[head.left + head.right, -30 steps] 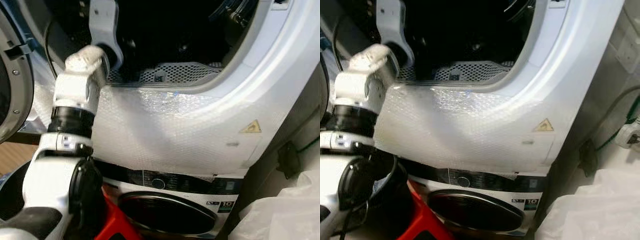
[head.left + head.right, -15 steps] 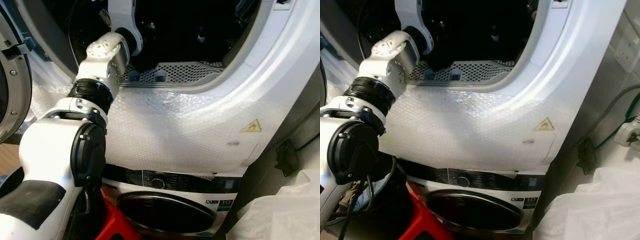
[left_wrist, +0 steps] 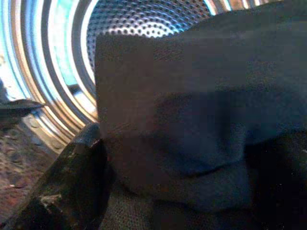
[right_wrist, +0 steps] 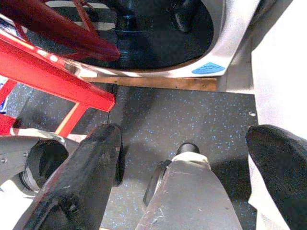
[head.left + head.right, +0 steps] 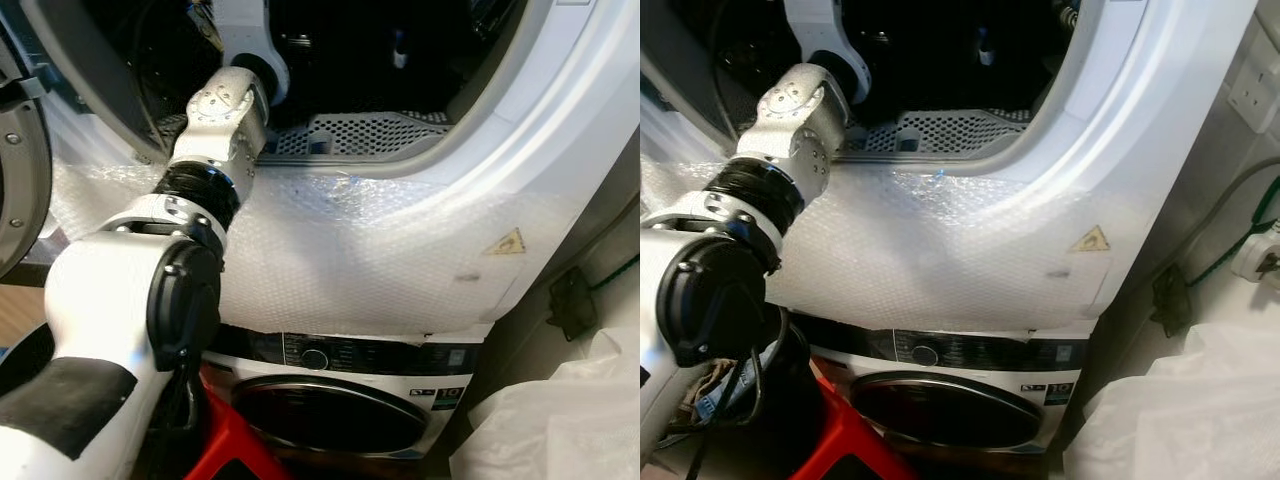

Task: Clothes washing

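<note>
Left gripper (image 3: 158,191) reaching deep into the upper drum (image 3: 139,19), fingers open around dark garment (image 3: 201,110) bunched at drum mouth; right gripper (image 4: 192,177) idle, fingers apart; cloth likely to snag on perforated lip (image 5: 370,130) toward six o'clock.

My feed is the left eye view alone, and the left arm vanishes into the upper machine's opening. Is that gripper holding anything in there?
Observer: No. The left wrist view shows a dark garment in front of the gripper, one black finger beneath it.
Operator: Is it inside the drum?
Observer: The perforated steel drum lies just ahead of the cloth.
Operator: And the right arm?
Observer: The right gripper hangs open over speckled floor, beside a red frame.
</note>
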